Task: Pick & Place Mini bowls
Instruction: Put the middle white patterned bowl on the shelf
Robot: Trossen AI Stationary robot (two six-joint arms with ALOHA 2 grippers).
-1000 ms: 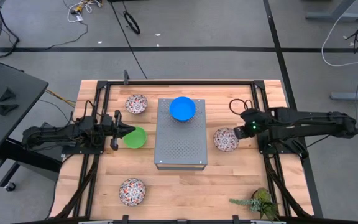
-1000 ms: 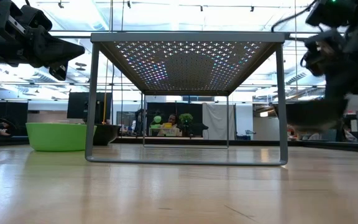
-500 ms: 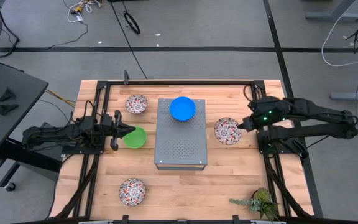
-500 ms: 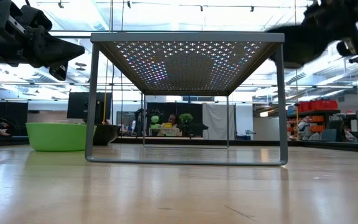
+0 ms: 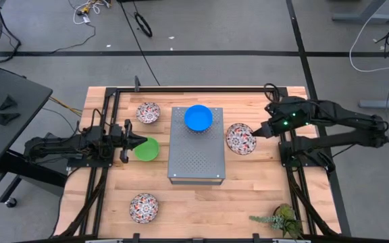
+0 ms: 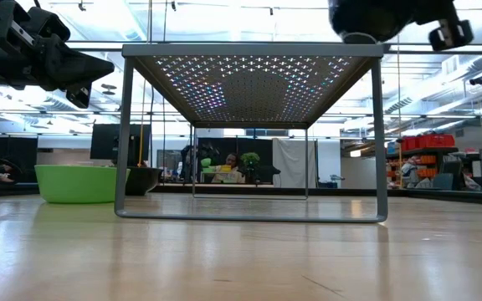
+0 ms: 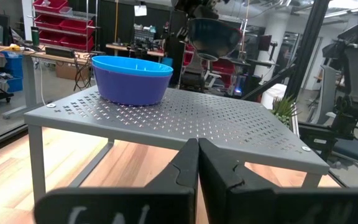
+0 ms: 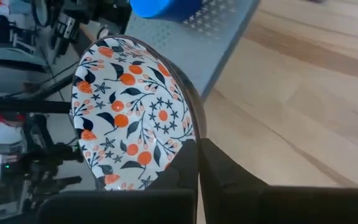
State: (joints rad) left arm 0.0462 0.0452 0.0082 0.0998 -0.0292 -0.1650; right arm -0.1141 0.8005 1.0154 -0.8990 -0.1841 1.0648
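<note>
My right gripper point(image 5: 257, 132) is shut on a white floral bowl point(image 5: 240, 138), which it holds in the air beside the right edge of the grey perforated box. In the low view this bowl point(image 6: 371, 17) shows dark, above the level of the box top. A bright blue bowl point(image 5: 198, 117) stands on the box. My left gripper point(image 5: 131, 142) is shut and hovers just left of the green bowl point(image 5: 147, 149), which sits on the table. Two more floral bowls rest on the table, one far left point(image 5: 148, 113) and one near left point(image 5: 144, 208). The navy bowl is out of view. My right gripper pinches the floral bowl's rim point(image 8: 188, 135) on the side toward the table's right, with one finger inside point(image 8: 180, 163) and one outside. The fingers come from the right, tilted downward. The bowl is lifted clear of the table and its patterned inside faces up.
The grey perforated box point(image 5: 196, 158) stands on legs in the middle of the table. A small plant point(image 5: 279, 219) sits at the near right corner. Black frame rails point(image 5: 296, 185) run along both sides. Bare wood lies near the box's front edge.
My right gripper has lifted the floral bowl off the table to above the height of the box top. It has carried it toward the table's left and far side, up to the box's right edge. My left arm has kept still.
</note>
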